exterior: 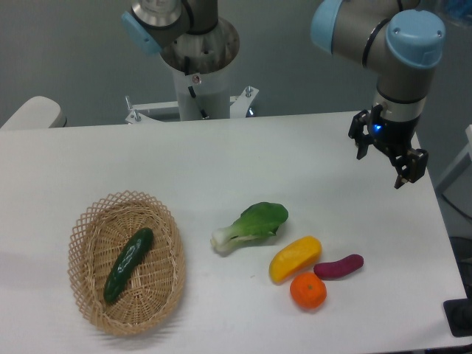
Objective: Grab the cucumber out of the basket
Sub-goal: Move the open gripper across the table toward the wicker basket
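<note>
Camera – cucumber (pixel 127 264) in basket (pixel 87 306), gripper (pixel 385 158) far right

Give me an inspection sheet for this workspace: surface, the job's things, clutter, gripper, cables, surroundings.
Surface: white table, no spills or marks seen.
Job's things: cucumber lies diagonally inside the basket, at the table's front left, untouched.
Clutter: bok choy, yellow vegetable, purple sweet potato and orange lie on the table right of the basket; the orange sits right against the yellow vegetable.
Gripper: gripper hangs above the table's far right, jaws open, holding nothing, far from the basket.
Cables: a dark cable runs beside the table's right edge.
Surroundings: arm base behind the table; grey wall beyond.
</note>
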`<state>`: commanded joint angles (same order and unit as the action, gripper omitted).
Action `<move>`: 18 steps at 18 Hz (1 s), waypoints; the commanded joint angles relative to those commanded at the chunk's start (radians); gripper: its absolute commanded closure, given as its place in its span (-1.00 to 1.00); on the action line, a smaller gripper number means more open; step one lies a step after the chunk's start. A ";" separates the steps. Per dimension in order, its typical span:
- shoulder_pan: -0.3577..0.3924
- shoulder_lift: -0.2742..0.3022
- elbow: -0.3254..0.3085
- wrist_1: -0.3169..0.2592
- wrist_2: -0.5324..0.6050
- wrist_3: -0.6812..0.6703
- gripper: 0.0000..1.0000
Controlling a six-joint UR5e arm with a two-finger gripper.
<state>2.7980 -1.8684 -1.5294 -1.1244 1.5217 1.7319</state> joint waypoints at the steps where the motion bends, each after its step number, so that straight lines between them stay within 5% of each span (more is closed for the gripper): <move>1: 0.000 0.003 -0.006 0.002 0.000 0.002 -1.00; 11: -0.083 0.035 -0.035 -0.015 0.003 -0.035 -1.00; 18: -0.270 0.058 -0.068 -0.014 0.002 -0.495 -1.00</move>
<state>2.5283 -1.8101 -1.5969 -1.1382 1.5233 1.2371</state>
